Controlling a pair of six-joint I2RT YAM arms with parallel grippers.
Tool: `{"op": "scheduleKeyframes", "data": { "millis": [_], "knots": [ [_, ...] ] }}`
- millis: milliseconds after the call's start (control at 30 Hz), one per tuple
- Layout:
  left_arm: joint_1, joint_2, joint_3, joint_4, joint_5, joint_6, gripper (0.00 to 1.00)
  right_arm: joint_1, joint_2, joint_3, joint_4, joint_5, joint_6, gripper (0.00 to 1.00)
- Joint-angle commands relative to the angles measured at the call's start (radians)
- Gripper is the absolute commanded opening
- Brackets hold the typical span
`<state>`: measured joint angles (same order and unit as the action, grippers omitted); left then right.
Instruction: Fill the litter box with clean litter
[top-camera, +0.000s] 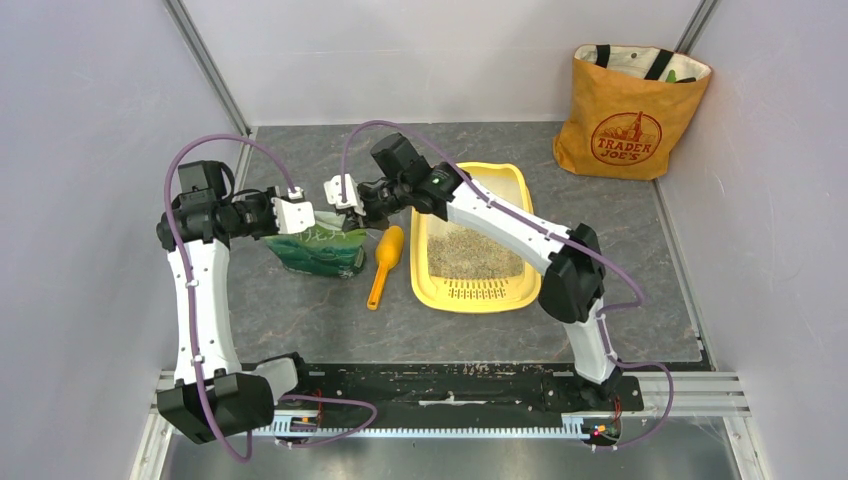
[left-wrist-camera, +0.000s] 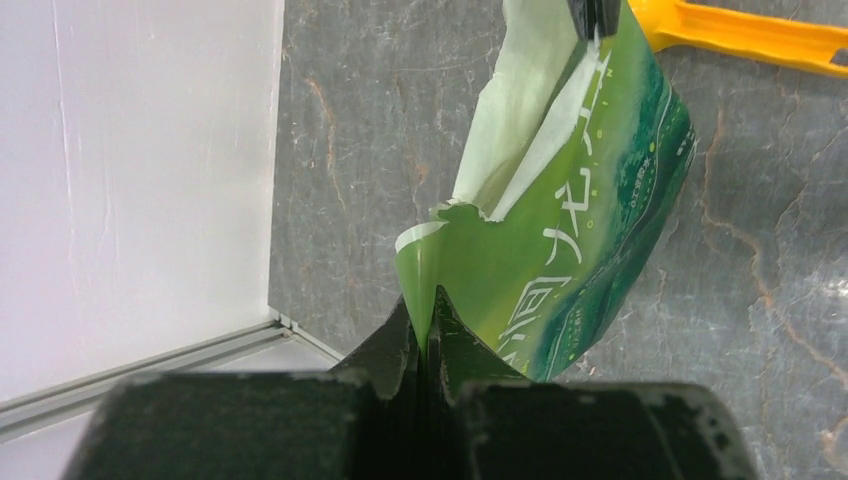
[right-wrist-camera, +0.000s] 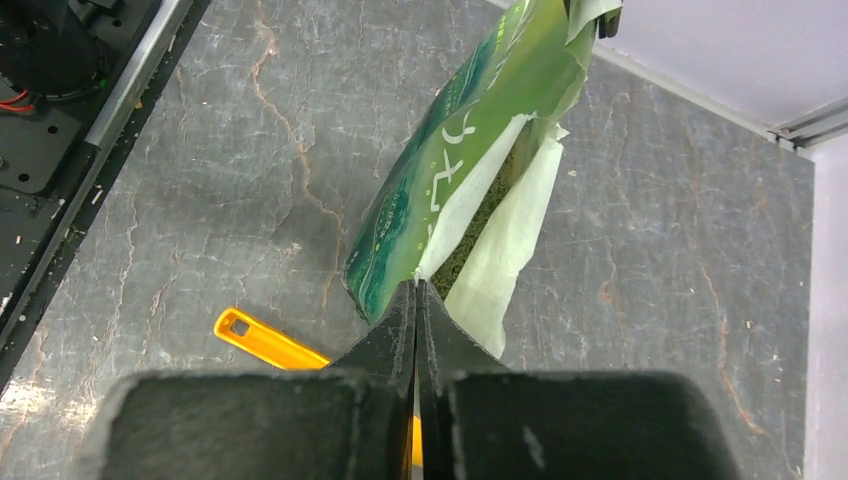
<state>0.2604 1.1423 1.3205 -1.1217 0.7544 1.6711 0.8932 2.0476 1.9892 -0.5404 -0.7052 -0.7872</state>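
You are pinching the crinkly green printed plastic bag (top-camera: 322, 250) from both sides. Your left gripper (left-wrist-camera: 428, 340) is clamped tight on one torn corner of the mouth, your right gripper (right-wrist-camera: 415, 300) is closed just as tight on the opposite edge, and the mouth is gaping between them. The bag is sitting on the grey stone-look table (top-camera: 300, 320), just left of the orange-yellow plastic scoop (top-camera: 385, 262), and the yellow rectangular plastic litter box (top-camera: 470, 303) is lying on the scoop's other side. The grey-beige clean litter (top-camera: 475, 252) is covering part of the box floor, and more is showing dark inside the bag.

My advice: be lifting both corners together and level, carrying the bag over the scoop, and tipping only once the mouth is hanging above the tray's pale inside. That thin film looks ready to tear, so no pulling apart.

Counting up: one bag, one scoop, one litter box, one orange canvas tote bag (top-camera: 625, 115) in the far corner, two grippers.
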Motion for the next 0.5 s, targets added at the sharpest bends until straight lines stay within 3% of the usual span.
{"op": "scheduleKeyframes", "data": {
  "millis": [0,467],
  "knots": [
    [-0.006,-0.024,0.014,0.101,0.088,-0.104,0.02,0.007,0.083,0.126,-0.125,-0.039,-0.004,0.00],
    [-0.006,-0.043,-0.018,0.103,0.095,-0.114,0.02,-0.001,0.082,0.126,-0.168,-0.139,0.104,0.00]
  ]
}}
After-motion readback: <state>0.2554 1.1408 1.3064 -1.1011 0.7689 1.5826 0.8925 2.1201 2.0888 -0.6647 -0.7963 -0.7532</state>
